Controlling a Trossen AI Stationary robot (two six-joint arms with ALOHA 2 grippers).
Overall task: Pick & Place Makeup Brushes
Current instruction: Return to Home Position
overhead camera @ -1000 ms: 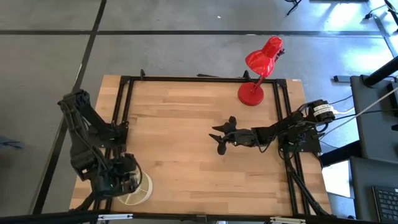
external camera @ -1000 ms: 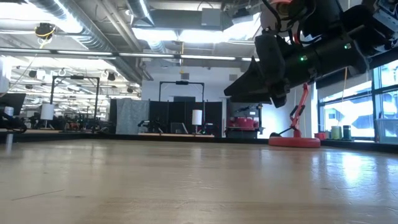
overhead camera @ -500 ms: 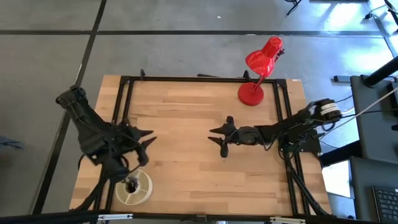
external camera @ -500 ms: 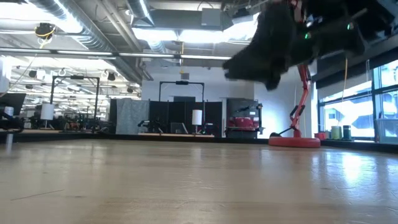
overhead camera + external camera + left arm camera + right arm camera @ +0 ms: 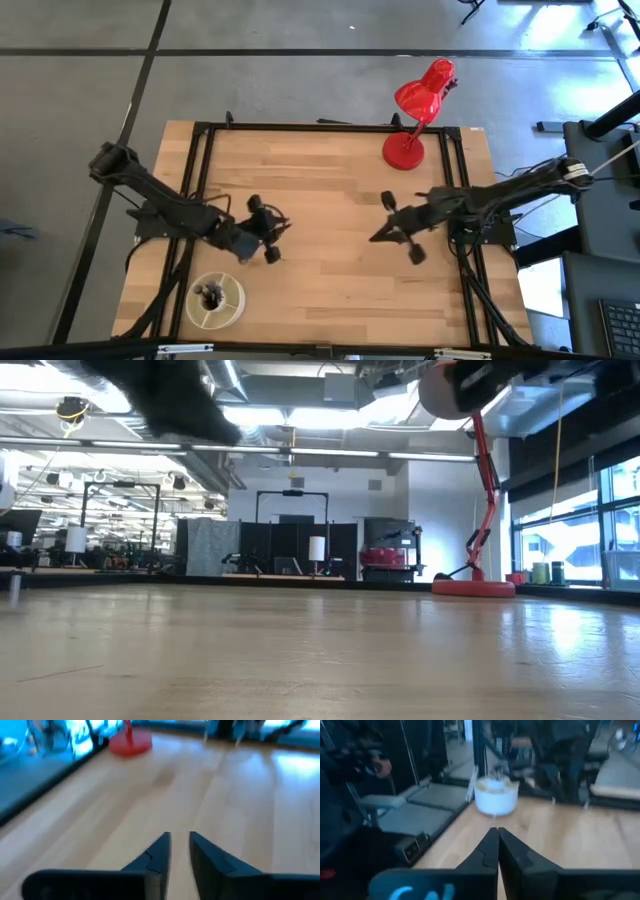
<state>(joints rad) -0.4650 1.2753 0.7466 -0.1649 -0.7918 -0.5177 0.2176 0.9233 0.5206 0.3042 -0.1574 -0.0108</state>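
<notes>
Both arms are out over the bench (image 5: 320, 170) and neither one is carrying a thing. The left hand (image 5: 282, 227) hangs above the bare wood near the middle, a little to its own side; its wrist camera shows the two fingers (image 5: 159, 851) a narrow gap apart with only wood grain between them. Across from it, the right hand (image 5: 380, 236) points back toward the centre, and in its own view the fingers (image 5: 490, 845) are pressed together, tip to tip, gripping nothing. And the brushes (image 5: 210, 294)? They're standing as a dark clump in the white cup (image 5: 238, 300) at the bench's near left corner, just beside the left arm's base. The right wrist camera catches the same cup (image 5: 496, 800) across the wood, with thin stems (image 5: 497, 771) poking up from its mouth. I can't see a single brush lying loose on the wood in the overhead picture, so I'd call the sorting finished. That would explain the empty hands held off the surface: this reads as two arms folding back to rest, not reaching for anything. The red lamp (image 5: 420, 110) sits at the far right edge, well clear of both. The only thing to mind, I'd say, is the left arm passing close by the cup.
</notes>
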